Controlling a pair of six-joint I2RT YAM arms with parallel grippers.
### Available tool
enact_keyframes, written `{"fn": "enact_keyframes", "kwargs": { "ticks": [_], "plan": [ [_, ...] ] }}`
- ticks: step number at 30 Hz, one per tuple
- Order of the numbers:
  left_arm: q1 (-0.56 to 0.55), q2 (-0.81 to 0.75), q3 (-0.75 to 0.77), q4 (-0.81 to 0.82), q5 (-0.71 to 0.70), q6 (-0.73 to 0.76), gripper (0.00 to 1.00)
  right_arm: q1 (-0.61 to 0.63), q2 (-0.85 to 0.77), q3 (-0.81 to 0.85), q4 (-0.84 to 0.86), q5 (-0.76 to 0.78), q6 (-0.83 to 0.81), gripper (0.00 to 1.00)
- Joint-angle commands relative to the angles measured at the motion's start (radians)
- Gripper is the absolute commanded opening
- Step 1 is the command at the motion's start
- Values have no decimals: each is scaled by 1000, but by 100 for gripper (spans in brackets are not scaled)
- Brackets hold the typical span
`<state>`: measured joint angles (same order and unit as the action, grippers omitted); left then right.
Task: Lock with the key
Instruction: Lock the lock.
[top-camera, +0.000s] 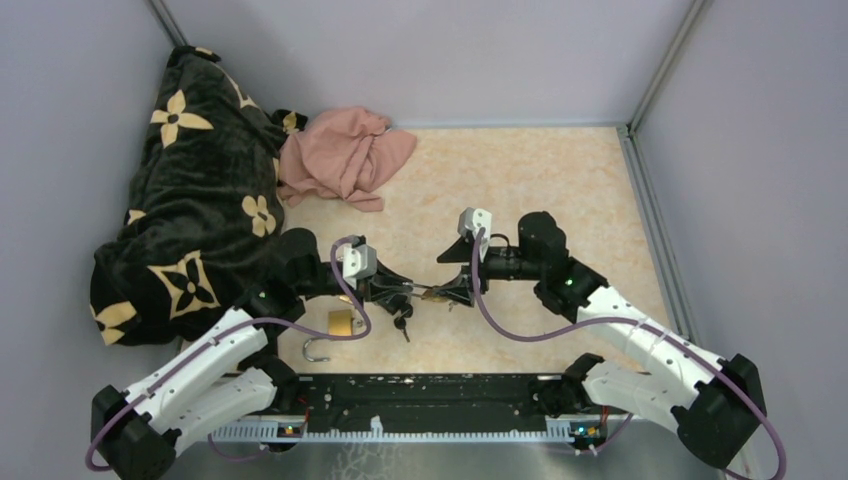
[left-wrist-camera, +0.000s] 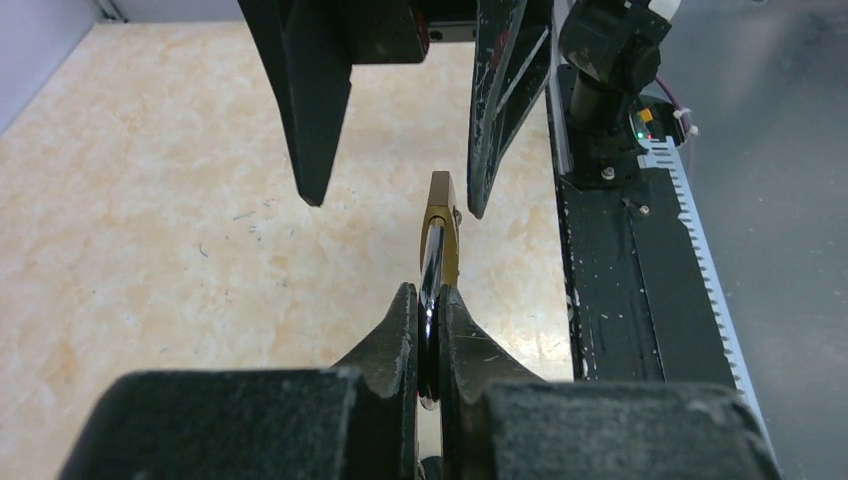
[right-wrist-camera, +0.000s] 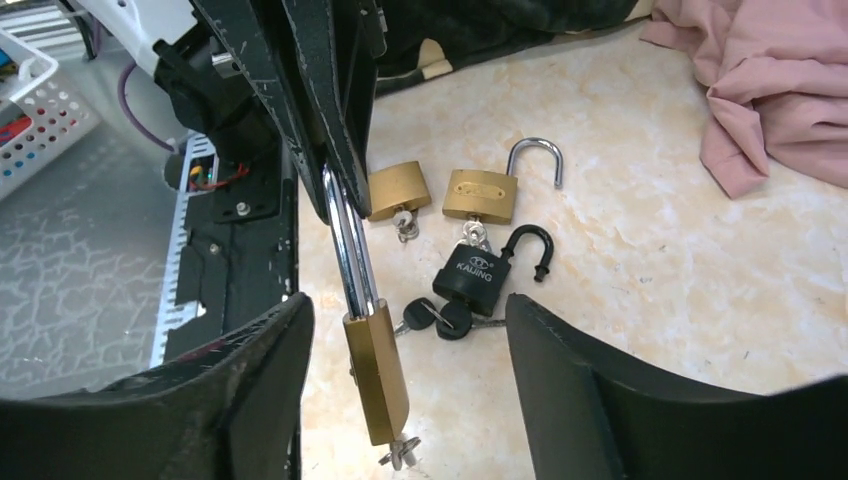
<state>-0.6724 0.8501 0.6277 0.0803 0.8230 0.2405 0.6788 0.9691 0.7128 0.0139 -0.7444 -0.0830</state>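
1 padlock (right-wrist-camera: 378, 370) is held above the table (top-camera: 520, 180); 3 other padlocks (right-wrist-camera: 480, 195) are laid leftward, blanket (top-camera: 190, 200) and cloth (top-camera: 345, 155) behind them.

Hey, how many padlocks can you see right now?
4. Held brass padlock, clamped by its shackle in the left gripper. On the table: partly hidden brass padlock, open brass padlock, black padlock. More may be hidden.
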Motion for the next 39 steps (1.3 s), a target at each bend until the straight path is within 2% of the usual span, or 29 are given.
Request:
{"fn": "enact_keyframes", "kwargs": {
  "ticks": [1, 5, 8, 10, 14, 19, 23, 26, 36, 39],
  "plan": [
    [-6, -14, 13, 24, 25, 32, 0, 0, -5, 47, 27, 10, -12, 74],
    [-5, -21, 13, -12, -2, 73, 0, 0, -12, 12, 43, 25, 0, 92],
    [8, -28, 28, -54, -4, 109, 0, 0, -60, -54, 83, 27, -13, 94],
    [20, -31, 37, -75, -3, 130, 0, 0, -88, -98, 84, -24, -74, 90],
    [27, -43, 33, -118, -8, 153, 0, 6, -117, -178, 140, -80, -150, 76],
    [29, -58, 26, -114, -1, 151, 0, 31, -102, -190, 137, -41, -198, 74],
    [30, -67, 23, -113, 6, 152, 0, 42, -63, -193, 146, -16, -203, 66],
    [28, -72, 20, -110, 6, 150, 0, 44, -46, -198, 160, 2, -204, 55],
    [30, -85, 12, -100, 7, 143, 0, 54, -46, -208, 126, 93, -207, 47],
    [31, -88, 13, -103, 4, 143, 0, 76, -32, -202, 101, 120, -221, 48]
  ]
}}
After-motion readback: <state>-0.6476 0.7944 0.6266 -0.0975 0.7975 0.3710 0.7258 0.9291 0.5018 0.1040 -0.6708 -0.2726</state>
